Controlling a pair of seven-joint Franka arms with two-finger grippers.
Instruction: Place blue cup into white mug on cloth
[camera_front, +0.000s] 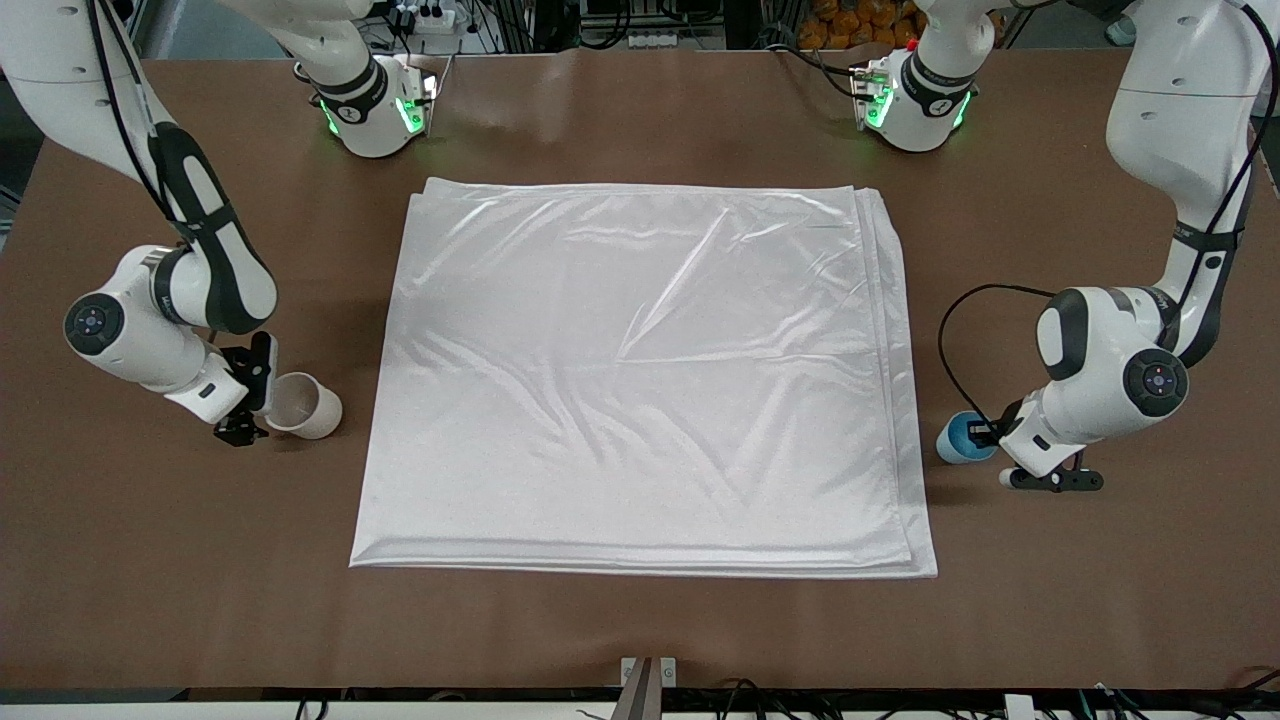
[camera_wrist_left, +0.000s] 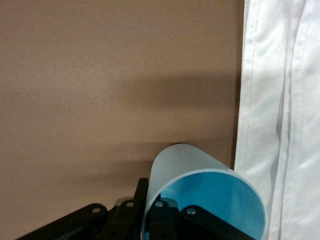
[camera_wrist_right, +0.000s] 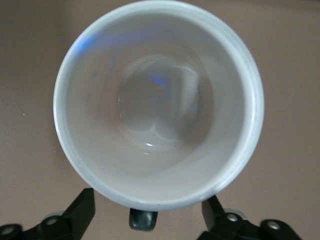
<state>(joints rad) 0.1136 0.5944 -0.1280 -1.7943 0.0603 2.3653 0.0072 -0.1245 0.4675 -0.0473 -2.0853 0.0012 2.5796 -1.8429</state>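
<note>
The blue cup (camera_front: 962, 438) is on the bare table just off the cloth's edge at the left arm's end. My left gripper (camera_front: 987, 436) is shut on its rim. In the left wrist view, one finger is inside the cup (camera_wrist_left: 200, 175) and one outside, with the gripper (camera_wrist_left: 150, 202) pinching the wall, and the cup leans. The white mug (camera_front: 303, 405) stands on the table off the cloth at the right arm's end. My right gripper (camera_front: 250, 398) is open beside it. In the right wrist view its fingers (camera_wrist_right: 82, 210) straddle the mug's black handle (camera_wrist_right: 143, 219) without touching it. The cloth (camera_front: 640, 380) lies flat mid-table.
The brown table (camera_front: 640, 630) surrounds the cloth. The cloth's layered edge (camera_wrist_left: 280, 100) runs close beside the blue cup. Both arm bases (camera_front: 375, 110) stand farthest from the front camera. A small fixture (camera_front: 648, 680) sits at the table's near edge.
</note>
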